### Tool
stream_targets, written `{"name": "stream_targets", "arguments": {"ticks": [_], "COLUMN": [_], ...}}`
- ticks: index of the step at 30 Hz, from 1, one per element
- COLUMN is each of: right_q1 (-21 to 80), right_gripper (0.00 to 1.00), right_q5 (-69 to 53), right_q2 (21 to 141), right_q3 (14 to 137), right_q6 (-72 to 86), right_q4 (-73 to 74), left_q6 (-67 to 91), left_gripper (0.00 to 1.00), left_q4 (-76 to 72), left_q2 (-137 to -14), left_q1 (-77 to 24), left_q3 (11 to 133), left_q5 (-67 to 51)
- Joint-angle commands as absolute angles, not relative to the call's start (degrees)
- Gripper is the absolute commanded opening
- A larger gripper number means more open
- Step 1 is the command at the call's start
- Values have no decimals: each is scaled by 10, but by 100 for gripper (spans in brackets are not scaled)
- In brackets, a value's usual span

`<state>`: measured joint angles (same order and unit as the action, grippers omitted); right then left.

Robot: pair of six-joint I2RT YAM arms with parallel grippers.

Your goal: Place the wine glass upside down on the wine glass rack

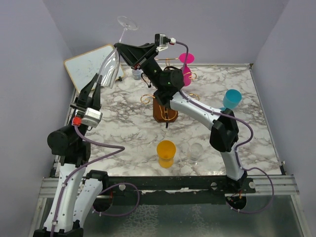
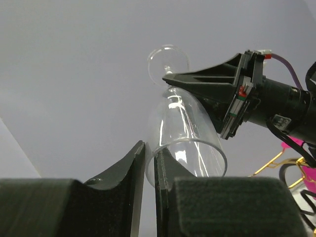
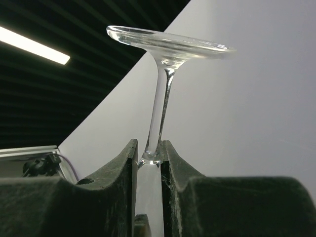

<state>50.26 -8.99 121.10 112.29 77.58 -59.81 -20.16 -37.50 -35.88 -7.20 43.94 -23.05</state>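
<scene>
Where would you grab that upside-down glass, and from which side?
Likely the stem of the glass, from the side, as the right gripper does: it is thin enough for the fingers, and foot and bowl flare on either side.

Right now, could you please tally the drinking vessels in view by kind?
Wine glasses: 2 (clear wine glass held in the air, pink wine glass on the wine glass rack)
Cups: 4 (orange cup, teal cup, clear cup, small pale cup at the back)
Total: 6
</scene>
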Motion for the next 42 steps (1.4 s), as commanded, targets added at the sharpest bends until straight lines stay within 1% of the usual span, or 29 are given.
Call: {"name": "stream_targets", "arguments": {"ticks": [1, 5, 9, 20, 29, 42], "right_q1": [504, 497, 491, 483, 466, 450], "right_gripper": [1, 1, 1, 1, 1, 1], "right_q5": [-63, -44, -37, -24, -10, -11], "right_q2": [1180, 1150, 1133, 1100, 1066, 1052], "right_q3": [1130, 1087, 1059, 1011, 983, 958], "right_q6": [708, 681, 669, 645, 611, 623], "right_q4": [-605, -600, -592, -582, -568, -577], "left_q6": [-161, -162, -167, -166, -177, -179], "left_gripper": [18, 33, 41, 42, 45, 45], "left_q4": [-242, -197, -171, -110, -53, -38], "left_q2": [-367, -368, -370, -387, -385, -398], "left_q1": [-73, -73, -73, -73, -73, -73], "left_q3": [483, 504, 518, 567, 580, 589], "left_q5": [-278, -288, -273, -259, -266, -256]}}
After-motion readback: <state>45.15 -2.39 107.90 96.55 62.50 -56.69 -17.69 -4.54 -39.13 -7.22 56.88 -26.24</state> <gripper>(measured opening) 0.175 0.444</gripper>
